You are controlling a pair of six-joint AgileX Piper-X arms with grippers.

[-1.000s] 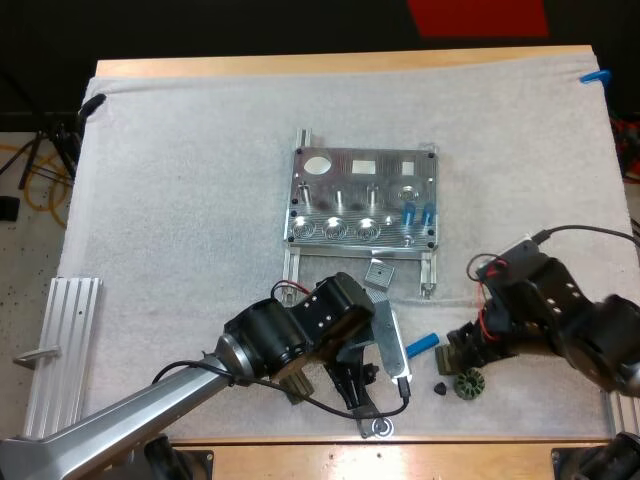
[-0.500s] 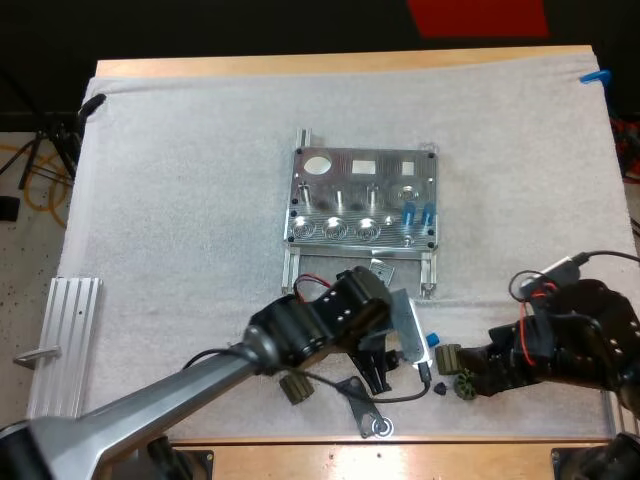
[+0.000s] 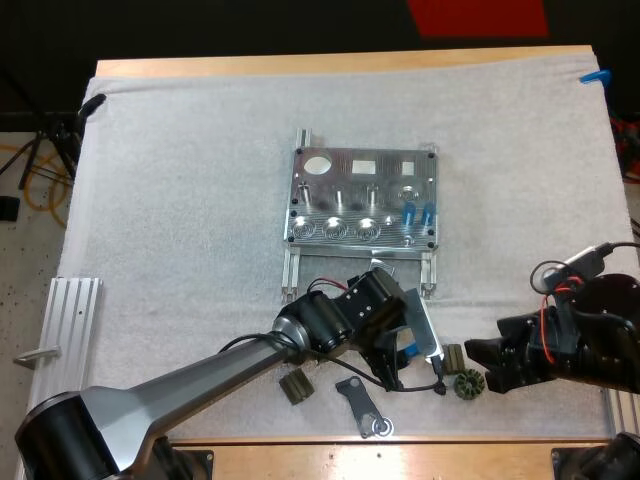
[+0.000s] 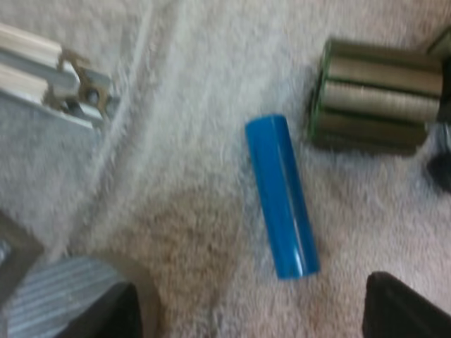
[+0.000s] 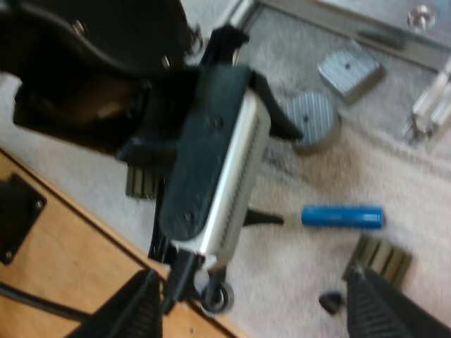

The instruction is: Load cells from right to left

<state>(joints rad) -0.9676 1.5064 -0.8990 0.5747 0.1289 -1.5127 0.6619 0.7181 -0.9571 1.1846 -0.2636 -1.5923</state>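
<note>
Our left gripper [image 4: 246, 310] hangs over the blue cell [image 4: 282, 197], fingers spread and clear of it. The cell lies flat on the mat [image 3: 180, 180], near of the metal fixture [image 3: 362, 198] and beside a ribbed dark block [image 4: 370, 95]. We judge this the pick-up step. Next we must lower and close across the cell. Our right gripper [image 5: 257, 306], also spread, sits off to the right. From above, our arm hides most of the cell.

A light wooden table [image 3: 330, 63] carries a white textured cloth mat [image 3: 180, 170] that covers nearly all of its top. Beyond its far side lies dark space [image 3: 200, 25] with a red strip [image 3: 478, 17]. To the left, a pale speckled floor [image 3: 25, 270] holds coiled orange cables [image 3: 30, 165].
</note>
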